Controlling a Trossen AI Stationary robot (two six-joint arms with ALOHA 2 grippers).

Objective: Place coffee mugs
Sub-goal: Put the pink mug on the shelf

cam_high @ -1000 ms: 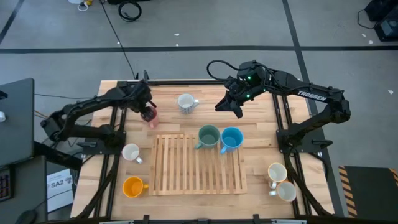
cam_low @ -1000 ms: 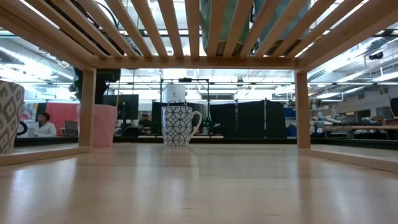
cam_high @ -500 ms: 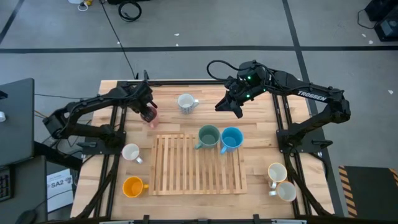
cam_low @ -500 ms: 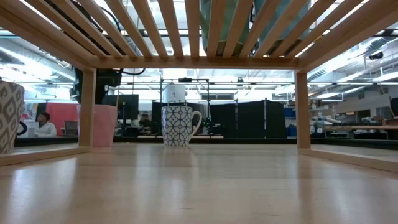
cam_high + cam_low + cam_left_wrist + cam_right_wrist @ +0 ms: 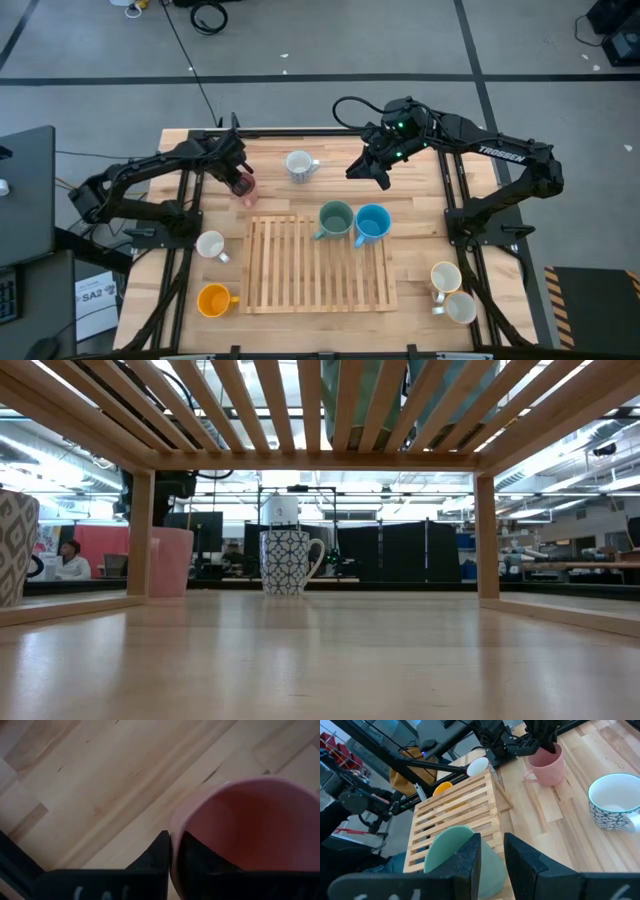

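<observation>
Wooden boards make up the tabletop, and a slatted wooden rack lies in the middle of it. Grey floor shows all around.

The left gripper is down at the pink mug. Its jaws are closed on the mug's rim: in the left wrist view one finger sits outside the pink wall and the other sits inside the cup. The mug's base is on the tabletop, as seen in the low view, just past the rack's far left corner.

The right gripper hangs above the tabletop with nothing between its jaws. They stand a little apart, as the right wrist view shows. The white mug with a blue pattern stands off to one side of these jaws, between the two grippers. The green mug and the blue mug stand side by side on the rack's far edge, near these jaws and a bit below them.

A white mug stands beside the rack's left edge, well apart from the left jaws. The orange mug stands at the rack's near left corner. Two cream mugs stand touching each other near the right front corner, far from both jaws.
</observation>
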